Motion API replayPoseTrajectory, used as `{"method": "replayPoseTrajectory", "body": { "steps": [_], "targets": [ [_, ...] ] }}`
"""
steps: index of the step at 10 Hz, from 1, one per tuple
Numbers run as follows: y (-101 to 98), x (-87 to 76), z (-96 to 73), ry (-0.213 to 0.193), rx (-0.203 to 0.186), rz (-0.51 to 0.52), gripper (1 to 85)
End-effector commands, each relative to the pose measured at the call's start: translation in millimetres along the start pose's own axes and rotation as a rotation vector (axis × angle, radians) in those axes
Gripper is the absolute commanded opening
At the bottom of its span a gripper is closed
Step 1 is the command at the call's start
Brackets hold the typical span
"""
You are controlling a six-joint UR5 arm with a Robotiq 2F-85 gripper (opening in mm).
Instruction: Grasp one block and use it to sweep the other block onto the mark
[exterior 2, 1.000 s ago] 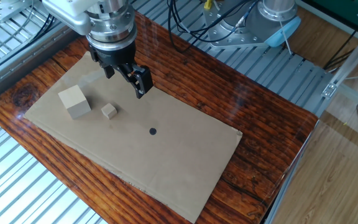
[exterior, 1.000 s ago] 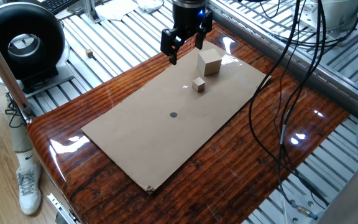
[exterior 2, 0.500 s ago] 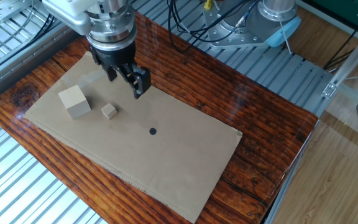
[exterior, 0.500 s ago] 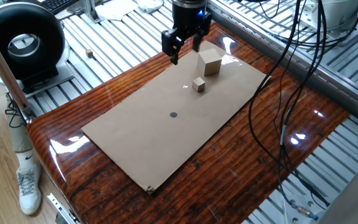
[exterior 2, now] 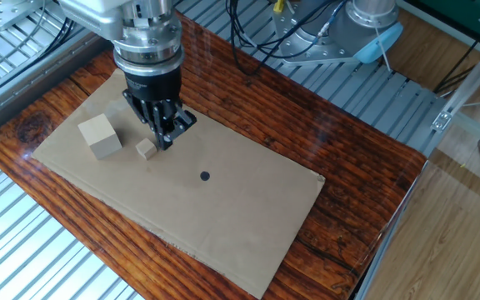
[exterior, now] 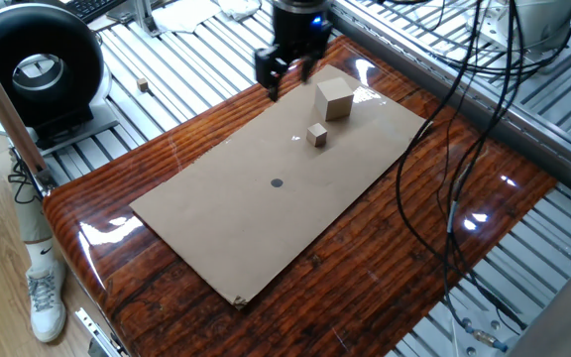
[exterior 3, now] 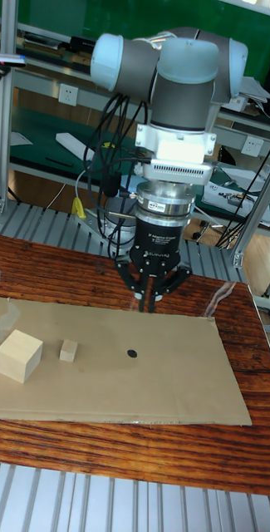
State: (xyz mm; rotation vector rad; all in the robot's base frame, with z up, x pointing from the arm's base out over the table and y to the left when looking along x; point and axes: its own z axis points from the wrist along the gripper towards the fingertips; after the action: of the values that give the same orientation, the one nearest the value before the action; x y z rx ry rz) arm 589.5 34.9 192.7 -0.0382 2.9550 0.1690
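Gripper (exterior 2: 164, 133) above cardboard sheet (exterior 2: 223, 217), fingers closed, empty. Large block (exterior 2: 98, 135) and small block (exterior 2: 146, 148) apart; mark (exterior 2: 204, 176) uncovered, clear of both.

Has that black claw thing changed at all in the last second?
Yes. The gripper has closed its fingers above the cardboard; the big block lies untouched.

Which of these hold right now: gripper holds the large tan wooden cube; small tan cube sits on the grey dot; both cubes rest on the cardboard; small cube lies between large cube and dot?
1. The gripper holds the large tan wooden cube. False: it grips nothing; the cube stands apart.
2. The small tan wooden cube covers the dark grey dot. False: the dot is uncovered.
3. Both cubes rest on the brown cardboard sheet. True.
4. The small cube lies between the large cube and dot. True.
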Motion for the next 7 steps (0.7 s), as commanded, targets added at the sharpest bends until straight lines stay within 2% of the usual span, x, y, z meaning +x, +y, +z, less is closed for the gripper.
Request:
{"method": "replayPoseTrajectory", "body": {
  "steps": [1, 2, 3, 5, 7],
  "targets": [
    [-10.4, -4.7, -2.1, -0.018, 0.033, -0.102, 1.0],
    [-18.1, -3.6, -2.4, -0.015, 0.053, -0.152, 1.0],
    [-22.5, -3.9, -1.5, -0.020, 0.056, -0.188, 1.0],
    [-24.4, -2.1, -0.5, -0.021, 0.049, -0.220, 1.0],
    [-34.0, -1.3, 5.1, -0.049, 0.047, -0.278, 1.0]
  ]
}}
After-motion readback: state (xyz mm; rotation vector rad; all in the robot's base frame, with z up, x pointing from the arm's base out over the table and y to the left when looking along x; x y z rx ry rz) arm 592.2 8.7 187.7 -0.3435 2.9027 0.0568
